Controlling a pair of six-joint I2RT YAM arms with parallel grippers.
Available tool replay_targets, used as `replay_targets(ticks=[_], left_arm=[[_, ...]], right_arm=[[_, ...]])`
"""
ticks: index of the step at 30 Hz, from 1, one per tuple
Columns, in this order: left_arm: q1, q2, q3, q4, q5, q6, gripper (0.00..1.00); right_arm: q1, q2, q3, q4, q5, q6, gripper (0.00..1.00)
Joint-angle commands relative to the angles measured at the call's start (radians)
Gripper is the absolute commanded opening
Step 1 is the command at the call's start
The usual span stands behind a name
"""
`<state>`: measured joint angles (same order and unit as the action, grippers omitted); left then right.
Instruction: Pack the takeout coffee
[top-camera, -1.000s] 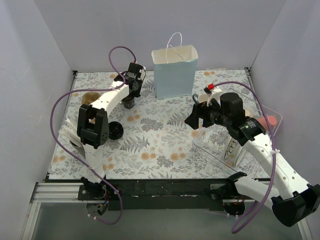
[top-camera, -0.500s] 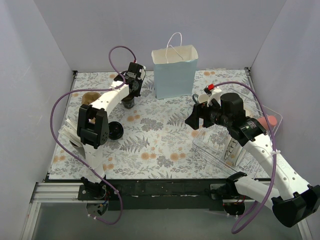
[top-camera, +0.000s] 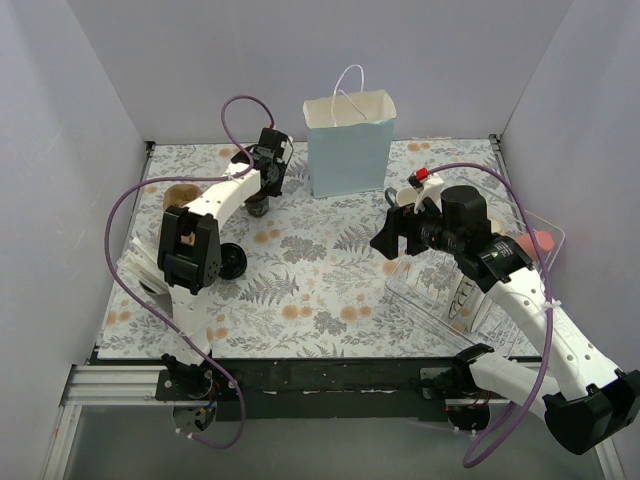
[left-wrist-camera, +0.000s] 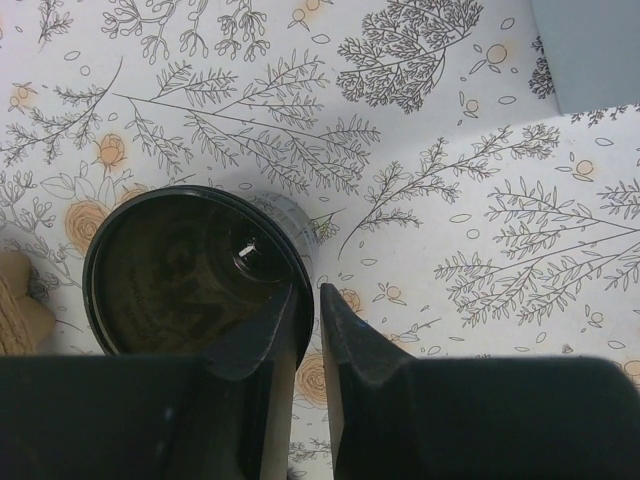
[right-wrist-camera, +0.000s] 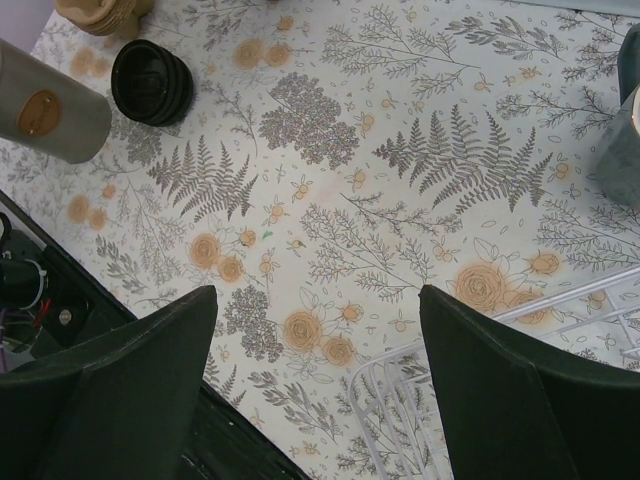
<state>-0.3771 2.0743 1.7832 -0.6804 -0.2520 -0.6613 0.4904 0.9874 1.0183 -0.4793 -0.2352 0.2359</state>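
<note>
Left tool clamps tighter on the rim of the small dark see-through cup without a lid, which sits unmoved on the floral bench left of the light-blue paper bag. I judge the grip set, with the lift into the bag next.

- You've got plain pale-grey walls on 3 sides: back wall, L wall, R wall.
- Table carries a white cover w/ grey fern print & orange blooms.
- Black rail runs along the near edge; alu frame at its L end.
- Light's even, shadows soft.
</note>
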Motion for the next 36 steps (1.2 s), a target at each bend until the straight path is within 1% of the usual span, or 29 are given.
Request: replay_targets(ticks=[1, 3, 11, 13, 17, 25, 27, 29, 30, 36], left_arm=[[-0.003, -0.013, 0.022, 0.005, -0.020, 0.003, 0.13], [-0.003, -0.016, 0.019, 0.008, -0.021, 0.002, 0.13], [-0.003, -0.022, 0.051, -0.016, -0.021, 0.000, 0.22], [-0.003, -0.026, 0.056, -0.019, -0.023, 0.002, 0.23], [-0.003, -0.028, 0.056, -0.021, -0.029, 0.005, 0.22], [-0.003, -0.031, 0.047, -0.015, -0.032, 0.002, 0.15], [-0.003, -0.029, 0.053, -0.018, -0.032, 0.002, 0.15], [-0.003, -0.031, 0.056, -0.018, -0.032, 0.002, 0.21], [-0.003, -0.031, 0.058, -0.019, -0.032, 0.002, 0.21], [-0.003, -0.033, 0.064, -0.021, -0.029, -0.001, 0.19]], right_arm=[[-0.006, -0.023, 0.042, -0.007, 0.004, -0.009, 0.90], [-0.004, -0.023, 0.037, -0.005, 0.005, -0.009, 0.90], [-0.004, -0.020, 0.029, -0.002, 0.002, -0.009, 0.90], [-0.004, -0.021, 0.028, -0.001, 0.000, -0.009, 0.90], [-0.006, -0.023, 0.026, 0.002, -0.003, -0.009, 0.90], [-0.004, -0.027, 0.025, 0.001, 0.000, -0.009, 0.90], [-0.004, -0.027, 0.025, 0.001, 0.000, -0.009, 0.90], [-0.006, -0.027, 0.023, 0.002, -0.001, -0.009, 0.90], [-0.004, -0.027, 0.022, 0.004, -0.001, -0.009, 0.90], [-0.004, -0.027, 0.023, 0.004, -0.003, -0.009, 0.90]])
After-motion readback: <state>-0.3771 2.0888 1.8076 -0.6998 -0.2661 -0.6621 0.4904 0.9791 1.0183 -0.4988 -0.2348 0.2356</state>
